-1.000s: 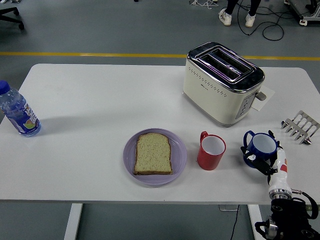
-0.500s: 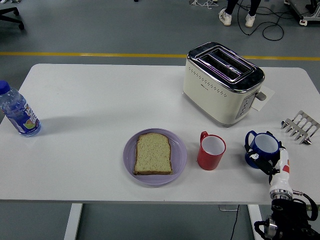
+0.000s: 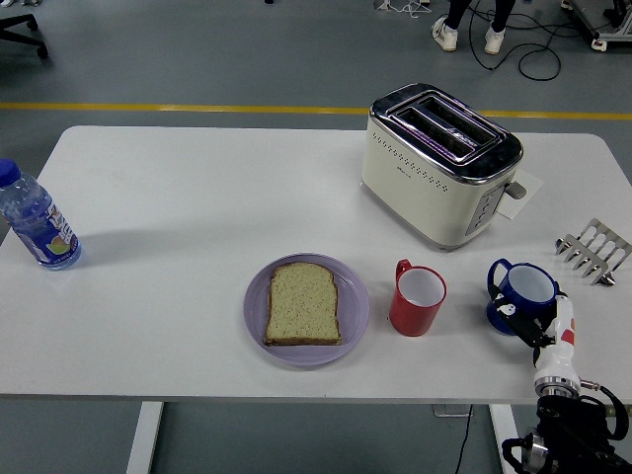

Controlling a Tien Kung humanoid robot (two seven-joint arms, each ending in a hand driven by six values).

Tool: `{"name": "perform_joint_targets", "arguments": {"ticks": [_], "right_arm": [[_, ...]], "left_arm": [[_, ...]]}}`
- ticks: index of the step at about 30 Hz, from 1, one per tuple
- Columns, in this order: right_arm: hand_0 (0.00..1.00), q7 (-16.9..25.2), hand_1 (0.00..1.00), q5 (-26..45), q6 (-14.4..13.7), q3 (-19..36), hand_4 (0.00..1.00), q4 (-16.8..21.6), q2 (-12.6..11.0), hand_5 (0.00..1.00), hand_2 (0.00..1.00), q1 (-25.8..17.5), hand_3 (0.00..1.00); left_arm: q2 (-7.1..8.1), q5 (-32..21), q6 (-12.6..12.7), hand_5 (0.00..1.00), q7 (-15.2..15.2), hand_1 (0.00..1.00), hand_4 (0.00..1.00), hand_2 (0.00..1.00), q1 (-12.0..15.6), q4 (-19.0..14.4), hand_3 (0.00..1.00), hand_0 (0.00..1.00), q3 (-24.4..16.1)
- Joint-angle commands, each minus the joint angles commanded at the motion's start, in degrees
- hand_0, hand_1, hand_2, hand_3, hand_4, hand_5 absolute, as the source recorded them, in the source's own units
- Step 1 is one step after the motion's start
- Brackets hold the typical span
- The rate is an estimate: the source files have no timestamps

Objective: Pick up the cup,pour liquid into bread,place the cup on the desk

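Right robot hand sits at the near right corner of the surface, against the near side of the blue cup. Fingers are visible around the cup's near side, closing on it. Versus a second ago: cup has shifted slightly right, and the dark fingers that wrapped its left and near sides then show less now. Wrist has moved right with it.

Blue cup: upright, standing on the surface, white inside, handle at its far left, contents not visible.

Red cup just left of it, upright, white inside, handle far-left; apart from the blue one.

Counts: two cups, one slice of bread lying flat on one lilac plate, one cream toaster at the far side, one metal rack at the right edge, one water bottle at the left edge.
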Motion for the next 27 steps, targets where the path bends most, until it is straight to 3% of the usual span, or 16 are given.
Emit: {"name": "perform_joint_targets", "arguments": {"ticks": [1, 6, 7, 16, 20, 27], "right_arm": [[0.442, 0.00, 0.414, -0.10, -0.18, 0.23, 0.820, 0.21, -0.04, 0.002, 0.553, -0.10, 0.677], [0.442, 0.00, 0.414, 0.30, -0.95, 1.53, 0.820, 1.98, -0.39, 0.002, 0.553, -0.77, 0.677], [0.363, 0.00, 0.386, 0.43, -1.05, 1.75, 0.805, 2.37, -0.46, 0.002, 0.543, -0.92, 0.608], [0.367, 0.00, 0.378, -4.09, -1.09, 7.62, 0.784, 12.86, -2.84, 0.002, 0.543, -4.33, 0.564], [0.405, -4.00, 0.377, -8.67, -0.60, 11.29, 0.745, 18.00, -3.55, 0.002, 0.548, -5.69, 0.551], [0.394, -17.02, 0.373, -17.43, 0.76, 17.89, 0.754, 27.89, -4.99, 0.002, 0.545, -7.80, 0.549]], "left_arm": [[-0.01, -0.01, 0.00, 0.855, 0.00, 0.644, 0.241, 0.653, 0.03, 0.01, 0.506, 0.635, 0.03], [0.01, 0.07, -0.01, 0.855, 0.00, 0.644, 0.241, 0.653, 0.01, -0.01, 0.506, 0.635, 0.01], [0.01, 0.10, -0.01, 0.856, 0.00, 0.644, 0.242, 0.653, -0.01, -0.01, 0.505, 0.634, -0.02], [0.18, 0.51, -0.02, 0.856, 0.00, 0.644, 0.242, 0.653, -0.46, -0.05, 0.505, 0.634, -0.99], [0.25, 0.62, -0.05, 0.856, 0.00, 0.644, 0.242, 0.653, -0.59, -0.05, 0.505, 0.633, -1.15], [0.35, 0.75, -0.06, 0.857, 0.00, 0.644, 0.241, 0.653, -0.75, -0.06, 0.505, 0.633, -1.29]]}}
